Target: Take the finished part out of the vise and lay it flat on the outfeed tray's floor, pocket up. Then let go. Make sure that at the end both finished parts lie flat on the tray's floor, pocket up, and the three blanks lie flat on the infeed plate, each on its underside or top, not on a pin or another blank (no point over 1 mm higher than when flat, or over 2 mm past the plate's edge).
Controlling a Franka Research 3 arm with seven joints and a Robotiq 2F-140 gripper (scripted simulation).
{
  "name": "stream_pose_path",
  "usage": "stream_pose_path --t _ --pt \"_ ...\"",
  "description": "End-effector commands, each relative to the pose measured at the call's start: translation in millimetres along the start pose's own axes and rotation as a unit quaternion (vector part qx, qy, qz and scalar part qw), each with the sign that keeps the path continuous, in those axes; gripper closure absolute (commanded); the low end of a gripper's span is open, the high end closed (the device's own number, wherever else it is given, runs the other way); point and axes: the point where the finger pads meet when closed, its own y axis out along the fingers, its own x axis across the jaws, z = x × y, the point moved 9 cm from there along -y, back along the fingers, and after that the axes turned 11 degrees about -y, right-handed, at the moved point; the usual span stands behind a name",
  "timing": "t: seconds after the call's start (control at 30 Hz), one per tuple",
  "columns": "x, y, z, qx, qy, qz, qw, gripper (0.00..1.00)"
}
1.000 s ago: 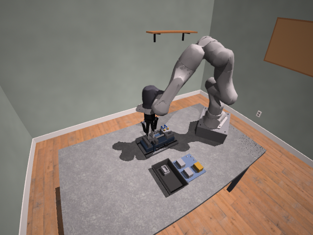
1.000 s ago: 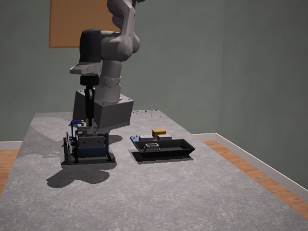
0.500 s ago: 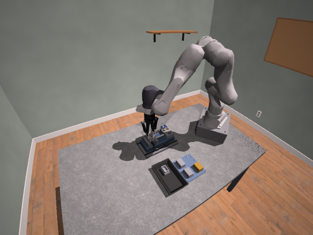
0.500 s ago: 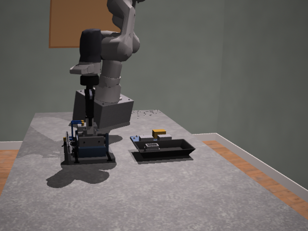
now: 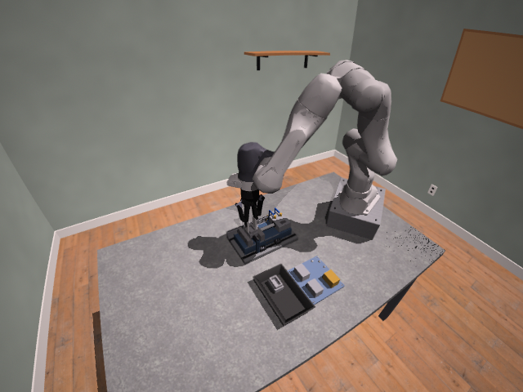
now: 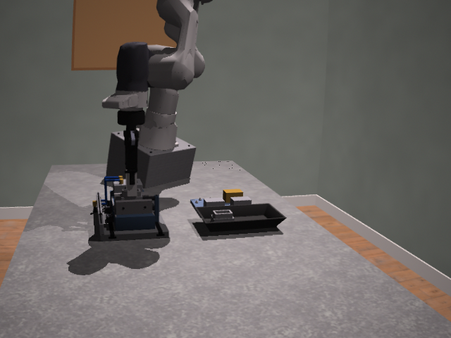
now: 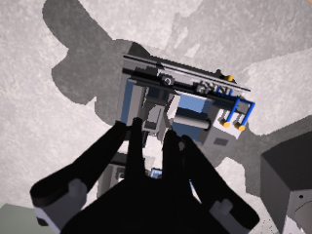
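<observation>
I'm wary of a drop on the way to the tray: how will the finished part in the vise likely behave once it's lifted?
The finished part looks like a small rigid grey block, so it should not flex in the claw, which is shut on it. Its flat faces suggest it will not roll, and should lie steadily on the outfeed tray floor. Smooth sides might slip if jolted.

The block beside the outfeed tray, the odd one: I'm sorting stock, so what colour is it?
Yellow-orange block, clearest in the top view.
</observation>
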Motion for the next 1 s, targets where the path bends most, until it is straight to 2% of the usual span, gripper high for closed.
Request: stream_pose_path --t 0.0,0.27,0.97 --pt "-1 -0.8 -1 0.0 -0.002 0.001 1.0 1.0" --pt "-1 -6.2 -1 0.0 -0.002 0.001 1.0 1.0" --pt "-1 -38.4 -1 0.0 -0.002 0.001 1.0 1.0"
